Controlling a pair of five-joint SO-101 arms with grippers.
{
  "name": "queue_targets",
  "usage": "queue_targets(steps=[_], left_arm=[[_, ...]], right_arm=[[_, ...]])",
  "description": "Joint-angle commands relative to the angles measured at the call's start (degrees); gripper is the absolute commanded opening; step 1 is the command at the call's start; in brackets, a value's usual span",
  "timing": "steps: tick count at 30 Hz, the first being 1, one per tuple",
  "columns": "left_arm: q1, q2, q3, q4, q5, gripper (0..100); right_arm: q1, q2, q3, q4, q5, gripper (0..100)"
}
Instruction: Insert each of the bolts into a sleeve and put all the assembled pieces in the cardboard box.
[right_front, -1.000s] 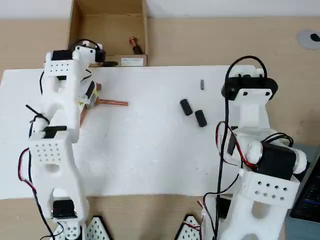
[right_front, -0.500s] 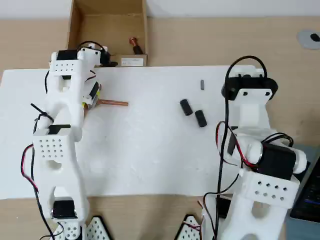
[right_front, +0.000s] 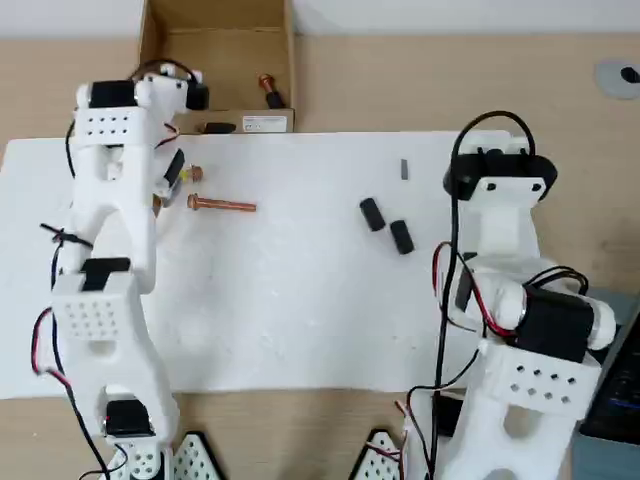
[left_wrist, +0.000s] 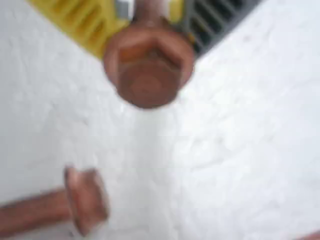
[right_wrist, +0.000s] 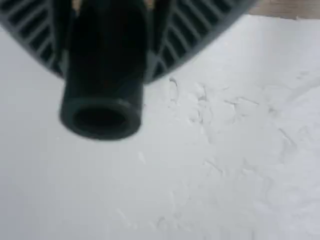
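My left gripper (left_wrist: 150, 12) is shut on a copper bolt (left_wrist: 149, 65), whose hex head faces the camera; in the high view this gripper (right_front: 173, 178) hangs over the foam's back left, just in front of the cardboard box (right_front: 150, 60). A second copper bolt (right_front: 222, 205) lies flat on the foam beside it, its head (left_wrist: 85, 200) close below the held one. My right gripper (right_wrist: 107, 20) is shut on a black sleeve (right_wrist: 102, 85), open end toward the camera. Two more black sleeves (right_front: 372, 213) (right_front: 401, 236) lie mid-right. One assembled piece (right_front: 268, 90) rests in the box.
The white foam mat (right_front: 300, 320) covers the table's middle, with bare room across its front. A small grey bit (right_front: 404, 169) lies near the back right. The right arm (right_front: 497, 185) stands over the mat's right edge. A dark object (right_front: 612, 400) sits at the far right.
The left arm has swung left and back toward the box with its bolt. The loose bolt on the foam and the right arm have stayed put.
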Motion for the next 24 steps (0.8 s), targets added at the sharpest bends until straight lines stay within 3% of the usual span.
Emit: queue_targets(steps=[1, 5, 12, 24], left_arm=[[0.3, -11.9, 4.5, 0.9, 0.1, 1], [0.5, -23.3, 13.5, 0.9, 0.8, 1], [1.4, -39.8, 28.0, -1.9, 8.4, 1], [4.3, -67.2, 64.4, -25.8, 17.6, 1]], right_arm=[[0.5, -1.2, -3.8, 0.3, -0.3, 1.0], [0.6, -1.2, -3.5, 0.3, -0.4, 1.0], [0.2, -1.2, -1.6, -2.9, -0.4, 1.0], [0.1, -1.2, 10.2, -16.2, -0.5, 1.0]])
